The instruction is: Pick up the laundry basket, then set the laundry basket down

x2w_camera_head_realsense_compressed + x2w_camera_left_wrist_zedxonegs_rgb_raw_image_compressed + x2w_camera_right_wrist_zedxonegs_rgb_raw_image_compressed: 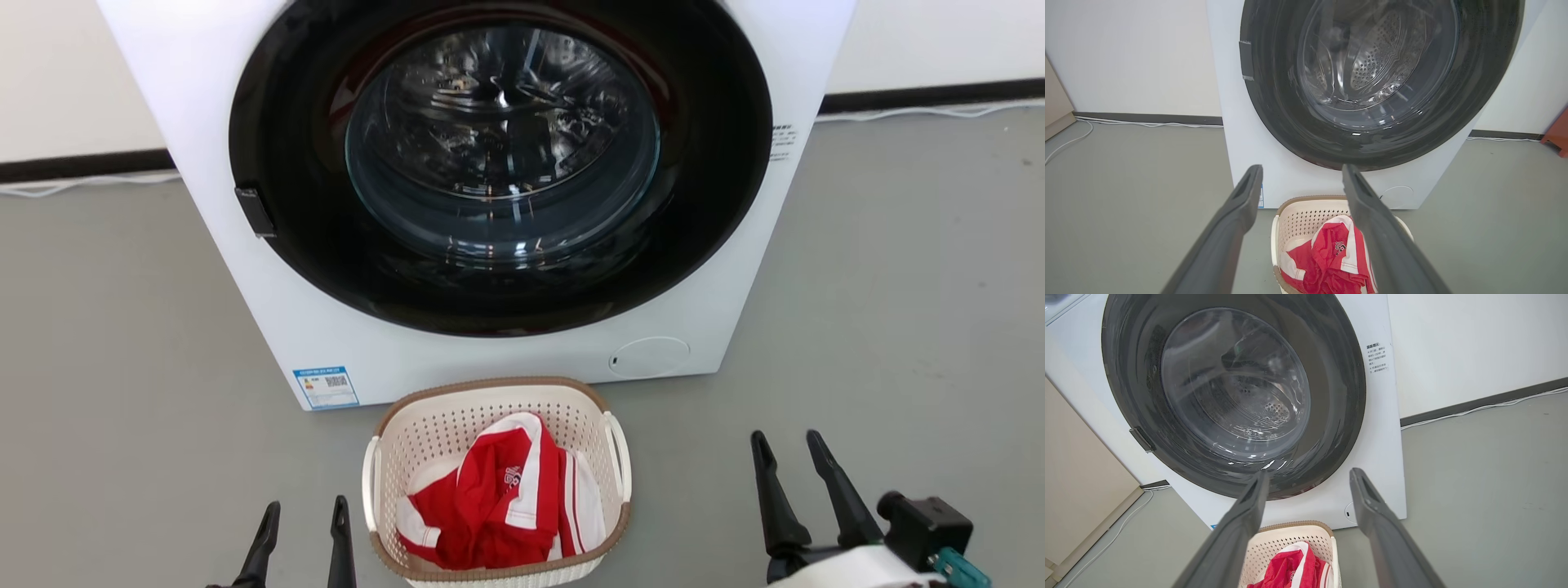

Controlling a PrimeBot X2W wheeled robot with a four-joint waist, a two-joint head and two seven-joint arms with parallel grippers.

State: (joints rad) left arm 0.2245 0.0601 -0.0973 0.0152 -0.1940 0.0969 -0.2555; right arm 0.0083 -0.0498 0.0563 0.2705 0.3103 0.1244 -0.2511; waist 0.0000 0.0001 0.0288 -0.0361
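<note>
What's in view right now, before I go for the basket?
washing machine: one, white with a black round door, straight ahead on the floor
label: one, blue, lower left of the machine's front
laundry basket: one, cream with a brown rim, on the floor in front of the machine
clothing: one bundle, red and white, inside the basket
floor: grey, all around
cable: at least one, white, along the dark baseboard
panel: one, beige, left of the machine
object: one, orange-red, by the wall right of the machine, cut off
left end effector: one, dark, open, left of the basket, apart from it
right end effector: one, dark, open, right of the basket, apart from it
</note>
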